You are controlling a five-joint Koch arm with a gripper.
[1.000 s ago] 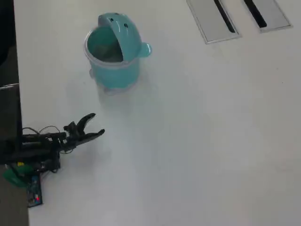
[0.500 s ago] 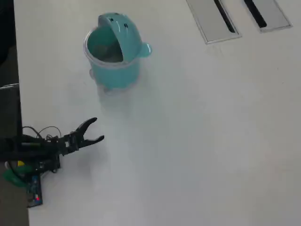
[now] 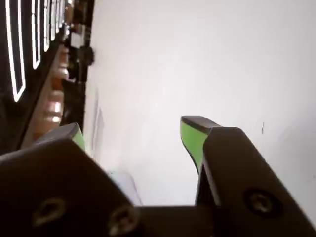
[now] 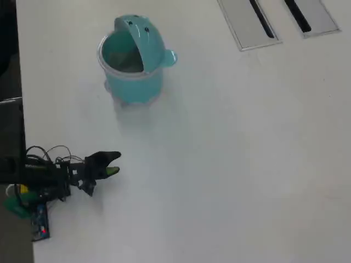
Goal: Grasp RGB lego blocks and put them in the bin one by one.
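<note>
The teal bin (image 4: 133, 79) stands upright at the upper left of the white table in the overhead view, its rounded lid (image 4: 147, 39) flipped back and its mouth open. No lego blocks show in either view. My gripper (image 4: 114, 163) hovers low near the table's left edge, well below the bin in the overhead view. In the wrist view my gripper (image 3: 134, 127) is open, its two green-padded fingers (image 3: 191, 138) apart, with white table and part of a pale object between them.
Two flat grey slotted panels (image 4: 249, 23) lie in the table at the top right. The table's left edge (image 4: 21, 109) runs down beside the arm's base with its cables (image 4: 38, 181) and a small circuit board (image 4: 39, 224).
The gripper has rolled at the wrist and dropped slightly down the overhead view, so its spread fingers now look bunched, with a green pad showing. The bin has not moved.
</note>
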